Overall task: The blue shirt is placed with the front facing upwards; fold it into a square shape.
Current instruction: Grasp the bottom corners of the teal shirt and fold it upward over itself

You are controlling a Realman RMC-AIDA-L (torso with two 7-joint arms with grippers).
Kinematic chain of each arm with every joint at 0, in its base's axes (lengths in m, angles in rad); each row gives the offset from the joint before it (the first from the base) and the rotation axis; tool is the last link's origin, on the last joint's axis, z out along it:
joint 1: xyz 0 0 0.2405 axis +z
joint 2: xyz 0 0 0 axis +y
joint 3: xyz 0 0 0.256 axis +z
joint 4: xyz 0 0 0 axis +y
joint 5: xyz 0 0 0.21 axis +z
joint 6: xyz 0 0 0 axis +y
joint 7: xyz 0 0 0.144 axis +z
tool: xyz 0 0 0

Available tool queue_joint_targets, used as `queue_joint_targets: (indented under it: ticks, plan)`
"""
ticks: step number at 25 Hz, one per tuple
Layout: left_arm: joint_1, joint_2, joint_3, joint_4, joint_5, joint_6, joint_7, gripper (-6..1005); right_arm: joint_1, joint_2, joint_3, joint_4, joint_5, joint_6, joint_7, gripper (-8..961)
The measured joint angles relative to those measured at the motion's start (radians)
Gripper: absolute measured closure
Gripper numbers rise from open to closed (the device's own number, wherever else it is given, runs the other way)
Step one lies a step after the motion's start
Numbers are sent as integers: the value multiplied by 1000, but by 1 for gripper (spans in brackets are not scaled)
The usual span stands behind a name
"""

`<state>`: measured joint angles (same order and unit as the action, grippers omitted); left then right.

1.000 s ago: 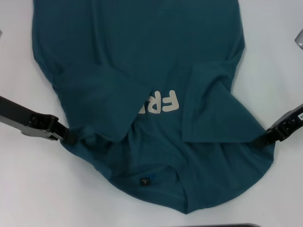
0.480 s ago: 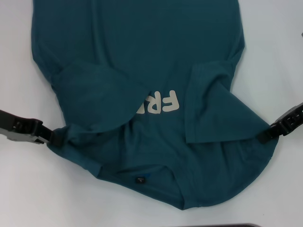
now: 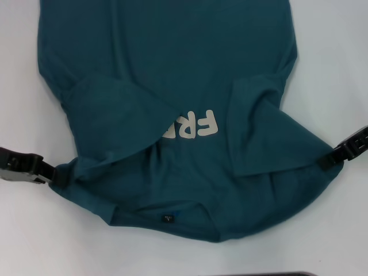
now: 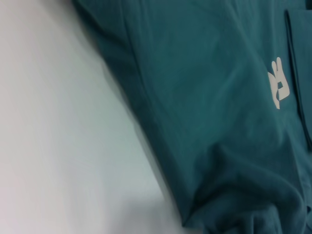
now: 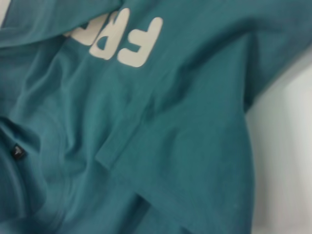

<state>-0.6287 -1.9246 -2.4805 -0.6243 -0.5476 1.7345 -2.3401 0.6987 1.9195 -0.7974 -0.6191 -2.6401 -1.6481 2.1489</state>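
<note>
**Shoulders drawn outward, collar edge taut**

Both grippers have moved apart toward the frame edges since the earlier frames, stretching the blue shirt (image 3: pixel 172 75) wider across its lower part. Left gripper (image 3: pixel 50 172), at lower left, is clenched on one shoulder corner; right gripper (image 3: pixel 329 161), at right, grasps the other. Between them lie the neck label (image 3: pixel 167 218) and folded-in sleeves, which partly cover the cream lettering (image 3: pixel 192 125). From the grippers, the shirt's long axis runs toward the top edge over the white table (image 3: pixel 339 69); nothing obstructs.

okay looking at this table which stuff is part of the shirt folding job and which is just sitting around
Part of the job:
blue shirt
left gripper, at the shirt's left shoulder edge
right gripper, at its right shoulder edge

Just there:
white table
dark object at the near edge
</note>
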Motion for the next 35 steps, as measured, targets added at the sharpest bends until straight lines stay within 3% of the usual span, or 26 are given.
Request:
queue_joint_targets:
  ticks: [19,35]
  plan:
    - [44,9,-23,-1,1,-15,9,962,-12,-7,25,-7,-24,42,39,934]
    - [59,-12,-108,-2,0,23,58,962,-4,5,46,-13,-1,33,1,933]
